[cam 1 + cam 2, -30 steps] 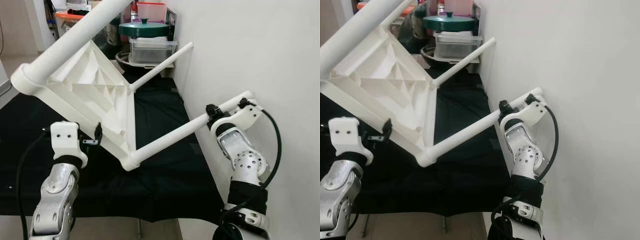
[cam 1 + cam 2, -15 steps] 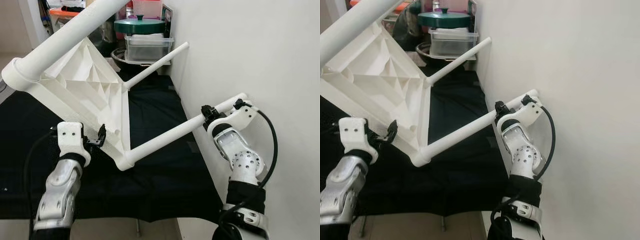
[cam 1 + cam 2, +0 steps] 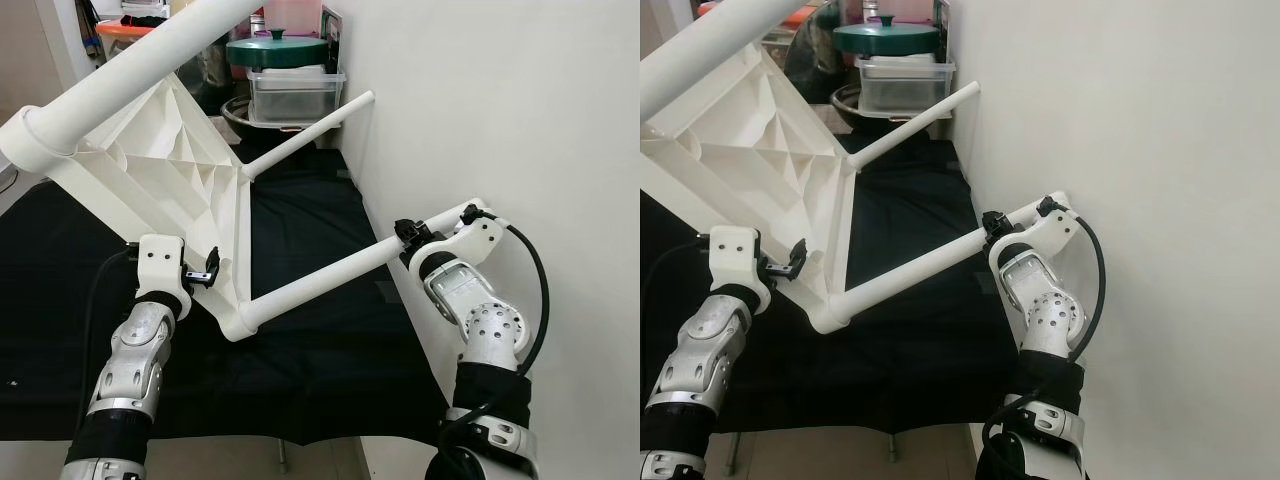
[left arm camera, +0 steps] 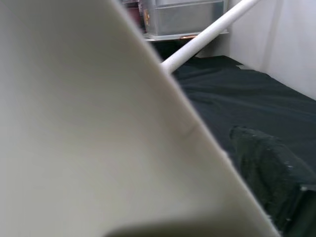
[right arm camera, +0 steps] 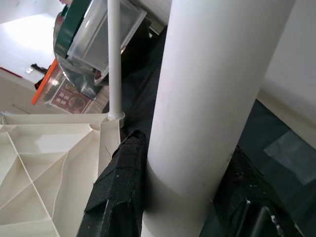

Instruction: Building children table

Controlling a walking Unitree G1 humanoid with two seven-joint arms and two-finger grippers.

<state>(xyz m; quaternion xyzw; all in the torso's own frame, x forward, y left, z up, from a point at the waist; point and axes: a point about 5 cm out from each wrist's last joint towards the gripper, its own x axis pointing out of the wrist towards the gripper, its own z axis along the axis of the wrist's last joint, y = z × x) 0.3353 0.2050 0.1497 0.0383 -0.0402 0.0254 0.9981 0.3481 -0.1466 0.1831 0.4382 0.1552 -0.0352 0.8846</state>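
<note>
A white plastic children's table (image 3: 160,170) is tilted up on its side over the black mat (image 3: 320,360), ribbed underside facing me. Three round legs show: a thick one (image 3: 130,70) at top left, a far one (image 3: 305,135) pointing at the wall, and a near one (image 3: 330,275) reaching right. My left gripper (image 3: 208,274) is open at the lower edge of the tabletop. My right gripper (image 3: 410,237) is shut on the near leg close to its free end; in the right wrist view its black fingers (image 5: 121,192) clamp both sides of the leg (image 5: 207,98).
A white wall (image 3: 500,100) runs close along the right, almost touching the near leg's end. At the back stand a clear plastic bin (image 3: 295,90) with a green lid (image 3: 278,48), a metal bowl and orange and red containers. The mat's front edge lies near my body.
The view shifted slightly. My left arm has moved right and down along the tabletop edge, and the table has swung a little lower and toward me; the right gripper keeps hold of the leg.
</note>
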